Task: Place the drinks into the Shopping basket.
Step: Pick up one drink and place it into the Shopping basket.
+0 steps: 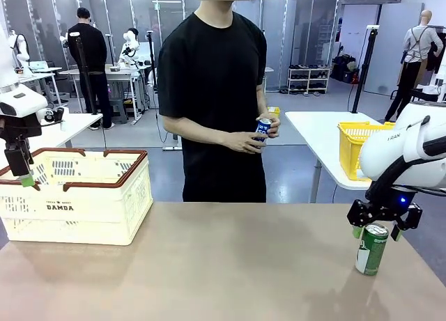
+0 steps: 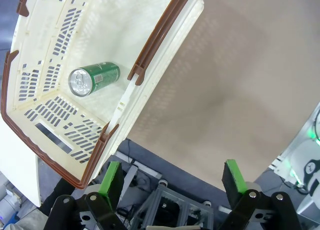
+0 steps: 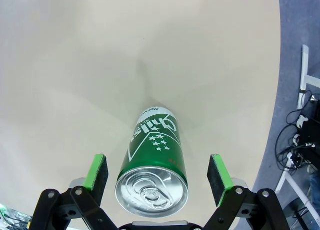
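A green drink can (image 1: pixel 371 249) stands upright near the table's right edge. My right gripper (image 1: pixel 376 232) is lowered over its top. In the right wrist view the can (image 3: pixel 155 160) sits between the green pads (image 3: pixel 97 172), with a gap on each side, so the right gripper (image 3: pixel 157 172) is open. Another green can (image 2: pixel 94 79) lies on its side inside the cream Shopping basket (image 2: pixel 160 45). The basket (image 1: pixel 77 196) stands at the table's left. My left gripper (image 1: pixel 24 178) hangs open above its left end; in its wrist view the gripper (image 2: pixel 172 175) is empty. A person across the table holds a blue can (image 1: pixel 263 129) in both hands.
A bright yellow mesh basket (image 1: pixel 359 147) sits on a white table behind my right arm. The tan tabletop (image 1: pixel 223 265) stretches between the Shopping basket and the standing can. The table's right edge lies close beside that can.
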